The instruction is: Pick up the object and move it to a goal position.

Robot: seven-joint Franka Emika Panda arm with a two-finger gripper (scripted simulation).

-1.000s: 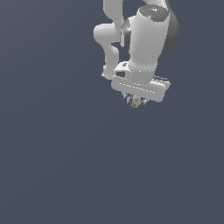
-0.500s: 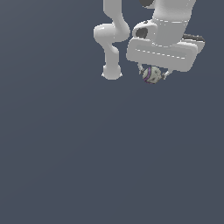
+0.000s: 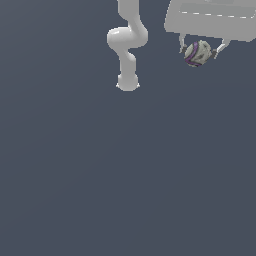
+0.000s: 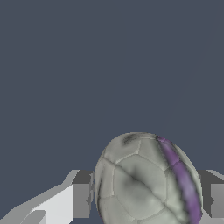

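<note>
The object is a small off-white ball [image 3: 197, 53] with purple and dark curved stripes. It hangs between the two fingers of my gripper [image 3: 200, 51] at the top of the exterior view's right, high above the grey floor. The gripper is shut on it, one finger on each side. In the wrist view the ball [image 4: 146, 181] fills the space between the fingers [image 4: 81, 199], with a purple stripe along one side. The hand's upper part is cut off by the frame edge.
The arm's white base [image 3: 127, 82] stands on the plain dark grey floor [image 3: 125, 175] in the upper middle of the exterior view, its links rising out of frame. Nothing else shows.
The gripper with the ball has moved toward the exterior view's right and upward, nearer the camera, so it looks larger. The ball stays held between the fingers.
</note>
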